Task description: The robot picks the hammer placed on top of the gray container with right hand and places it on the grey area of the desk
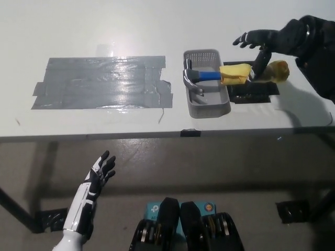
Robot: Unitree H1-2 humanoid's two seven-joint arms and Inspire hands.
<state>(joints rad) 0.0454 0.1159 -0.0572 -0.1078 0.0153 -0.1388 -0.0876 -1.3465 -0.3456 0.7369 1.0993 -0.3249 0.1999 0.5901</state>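
Head view shows the right hand [269, 42] above the far end of the hammer [230, 73], fingers [246, 38] spread and holding nothing. The hammer lies across the container [207, 102], its steel head just inside the rim below and left of the fingers, its yellow-wrapped handle jutting out beneath them, free to be gripped. The grey patch [99, 82] lies well off to their left on the tabletop [157, 26]. The left hand [99, 175] hangs low, apart.

No readable text on any item; teal box [153, 210] on the floor bears a white logo (illegible).
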